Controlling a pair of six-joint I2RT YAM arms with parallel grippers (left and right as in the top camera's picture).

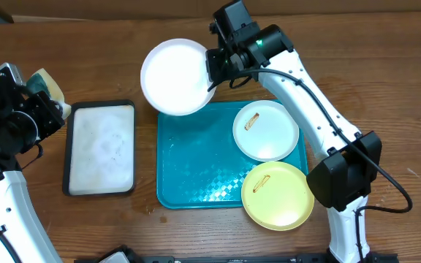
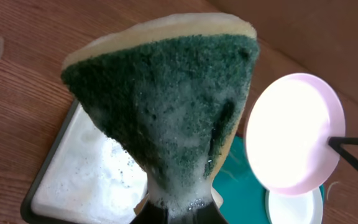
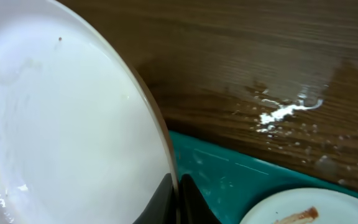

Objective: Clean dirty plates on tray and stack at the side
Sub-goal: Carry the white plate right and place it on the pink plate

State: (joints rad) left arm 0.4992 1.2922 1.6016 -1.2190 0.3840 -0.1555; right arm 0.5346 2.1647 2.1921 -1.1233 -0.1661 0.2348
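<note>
My right gripper (image 1: 214,68) is shut on the rim of a white plate (image 1: 174,75), holding it tilted above the far left corner of the turquoise tray (image 1: 196,164); it fills the right wrist view (image 3: 61,124) and shows in the left wrist view (image 2: 291,134). A second white plate (image 1: 266,130) with a brown smear lies in the tray. A pale yellow-green plate (image 1: 278,194) with a smear lies at the tray's near right corner. My left gripper (image 1: 50,98) is shut on a soapy green-and-yellow sponge (image 2: 166,106) at the far left.
A black-rimmed tray (image 1: 99,148) with white soapy foam lies left of the turquoise tray, also in the left wrist view (image 2: 86,180). A wet soapy patch (image 3: 284,112) marks the wooden table beyond the turquoise tray.
</note>
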